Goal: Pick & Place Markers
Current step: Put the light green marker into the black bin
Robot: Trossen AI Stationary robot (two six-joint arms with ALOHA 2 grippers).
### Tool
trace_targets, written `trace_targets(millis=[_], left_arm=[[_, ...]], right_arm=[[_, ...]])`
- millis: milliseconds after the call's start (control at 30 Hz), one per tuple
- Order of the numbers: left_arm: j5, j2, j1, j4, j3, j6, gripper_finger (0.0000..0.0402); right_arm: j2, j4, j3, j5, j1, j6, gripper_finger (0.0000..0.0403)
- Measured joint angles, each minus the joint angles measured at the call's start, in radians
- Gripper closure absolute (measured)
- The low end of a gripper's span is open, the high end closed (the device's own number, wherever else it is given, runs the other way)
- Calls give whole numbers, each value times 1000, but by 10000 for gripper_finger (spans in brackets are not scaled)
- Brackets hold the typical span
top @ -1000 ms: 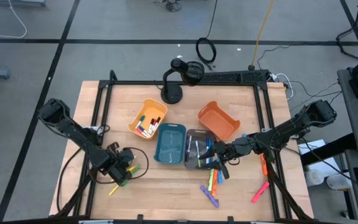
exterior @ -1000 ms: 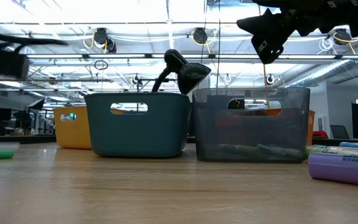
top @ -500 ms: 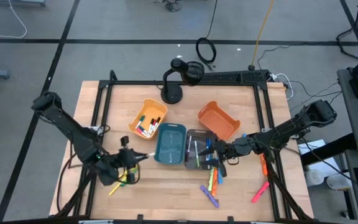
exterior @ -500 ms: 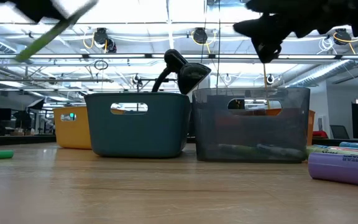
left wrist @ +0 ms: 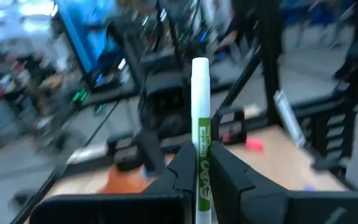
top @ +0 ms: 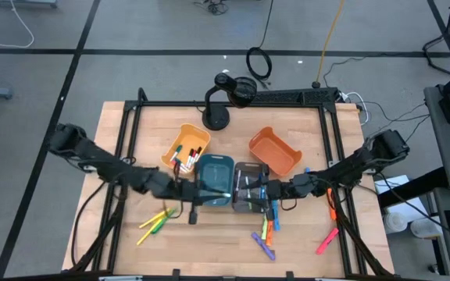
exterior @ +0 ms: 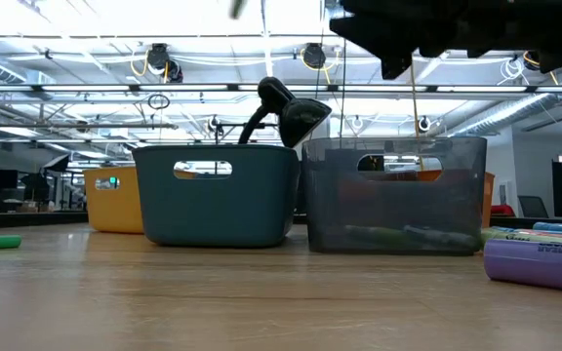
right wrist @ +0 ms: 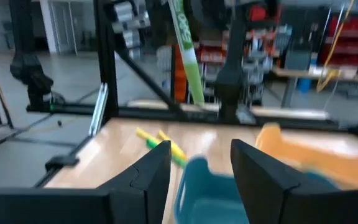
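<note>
While the green marker [left wrist: 201, 140] stands upright between the pinching jaws of the left gripper [top: 192, 200], it hangs in the air at the front wall of the teal bin [top: 213, 179], not yet inside any bin. The grip sits low on the barrel, with the white end well above the jaws (a long lever, I judge), so a quick swing could tilt it or work it loose, and it would land on the desk [top: 209, 242] rather than in a bin.

The right gripper [top: 266, 191], jaws spread and holding nothing, hovers over the grey bin [top: 244, 193] just beside the teal one. The two arms are near each other here, and a brush between them could knock the marker free.

Yellow and green markers [top: 153, 225] lie loose on the desk nearby, as do others [top: 266, 234] in front of the grey bin.
</note>
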Motion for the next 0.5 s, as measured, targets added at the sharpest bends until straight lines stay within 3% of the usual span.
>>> trace_targets(millis=[100, 200, 500], left_arm=[[186, 63, 79, 158, 0, -6, 379], [297, 117, 141, 244, 0, -66, 381], [425, 273, 214, 335, 64, -151, 401]], right_arm=[[3, 22, 0, 0, 0, -7, 248], [3, 25, 0, 0, 0, -16, 248], [3, 62, 1, 0, 0, -26, 248]])
